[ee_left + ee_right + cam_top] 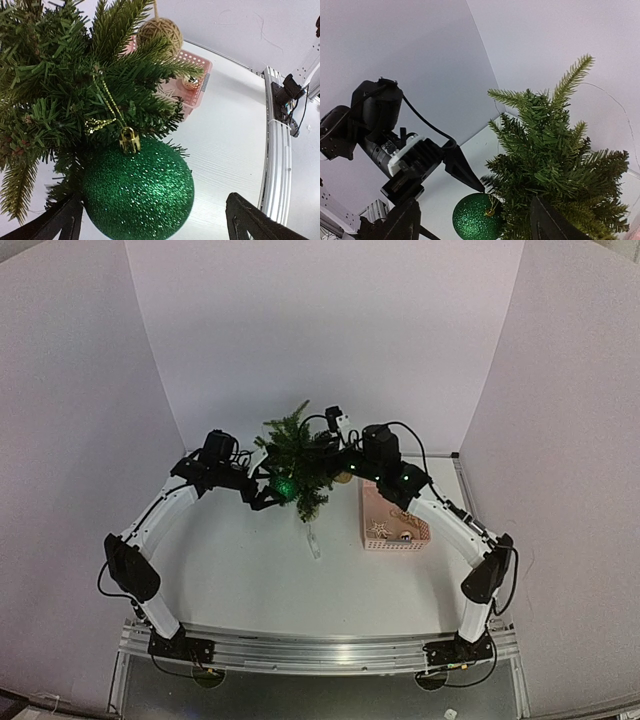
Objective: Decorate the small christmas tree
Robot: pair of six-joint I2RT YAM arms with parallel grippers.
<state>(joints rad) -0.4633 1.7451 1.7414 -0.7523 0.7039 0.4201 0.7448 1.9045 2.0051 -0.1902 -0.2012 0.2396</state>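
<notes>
The small christmas tree stands at the table's middle back, leaning. It fills the left of the left wrist view and the right of the right wrist view. A green glitter ball hangs by a gold cord from a lower branch; it also shows in the top view and in the right wrist view. My left gripper is open with the ball between its fingers. A twine ball hangs higher up. My right gripper is open, its right finger against the tree's branches.
A pink basket with a few ornaments stands right of the tree, under the right arm; it also shows in the left wrist view. White walls close the back and both sides. A metal rail runs along the near edge.
</notes>
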